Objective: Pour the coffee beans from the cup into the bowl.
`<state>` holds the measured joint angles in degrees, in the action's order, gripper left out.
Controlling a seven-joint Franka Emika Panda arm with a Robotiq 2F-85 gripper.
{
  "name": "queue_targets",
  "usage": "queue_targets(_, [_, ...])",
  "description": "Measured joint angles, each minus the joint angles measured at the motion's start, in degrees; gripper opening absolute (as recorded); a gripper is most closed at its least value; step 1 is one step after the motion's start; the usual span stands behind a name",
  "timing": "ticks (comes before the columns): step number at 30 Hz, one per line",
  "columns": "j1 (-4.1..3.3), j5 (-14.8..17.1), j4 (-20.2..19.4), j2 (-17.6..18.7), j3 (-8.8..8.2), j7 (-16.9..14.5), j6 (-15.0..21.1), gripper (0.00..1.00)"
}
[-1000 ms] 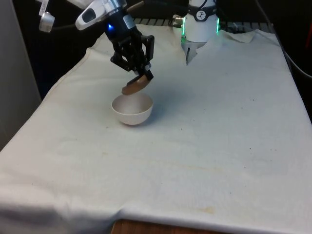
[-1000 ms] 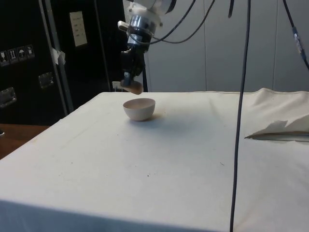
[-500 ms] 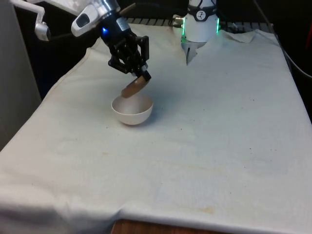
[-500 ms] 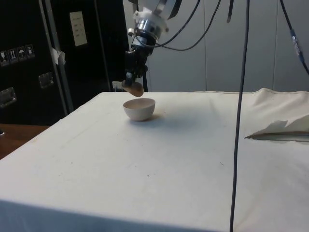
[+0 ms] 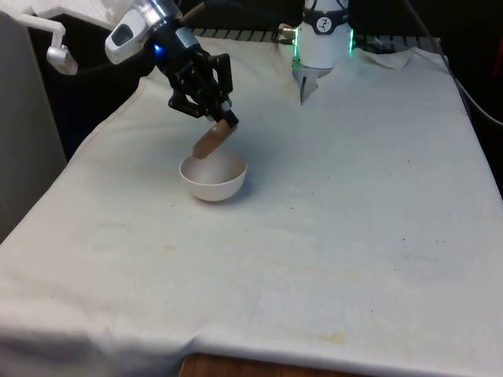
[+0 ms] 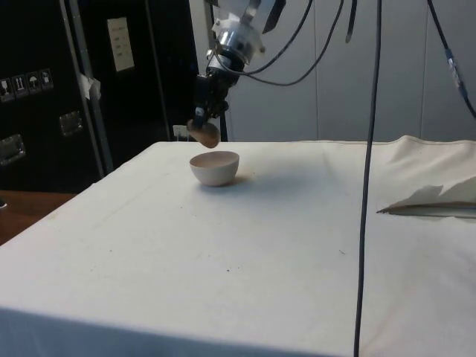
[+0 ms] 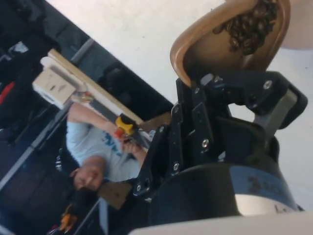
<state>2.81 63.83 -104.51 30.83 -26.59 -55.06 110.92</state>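
Over at the front view's left, my gripper (image 5: pixel 223 119) is clamped on the rim of the brown cup (image 5: pixel 213 140), and I've got it tipped hard, base angled down toward seven o'clock. The cup hangs just above the white bowl (image 5: pixel 213 177), over its far rim, not touching it. From the side the cup (image 6: pixel 204 134) sits above the bowl (image 6: pixel 215 168), at about eleven o'clock from it, with a clear gap between them. Up close, coffee beans (image 7: pixel 248 25) are heaped against the cup's low side, my fingers (image 7: pixel 208 105) pinching the wall of the cup (image 7: pixel 215 46). The bowl stands on the white cloth (image 5: pixel 338 212). Past the table's edge a person in a light blue shirt (image 7: pixel 95 147) sits, holding a tool with a yellow part
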Motion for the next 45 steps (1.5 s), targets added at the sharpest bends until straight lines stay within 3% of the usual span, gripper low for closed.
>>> queue_targets(11, [0.23,5.79,1.20,2.69,-2.86,-4.13,-5.96,0.00])
queue_targets(24, [0.46,8.77,1.20,4.35,-5.79,-6.25,-11.92,0.00])
queue_targets(38, [0.97,13.18,3.04,7.45,-7.91,-6.53,-18.79,0.00])
queue_targets(45, [1.20,14.38,5.56,9.40,-8.71,-4.98,-21.37,0.00])
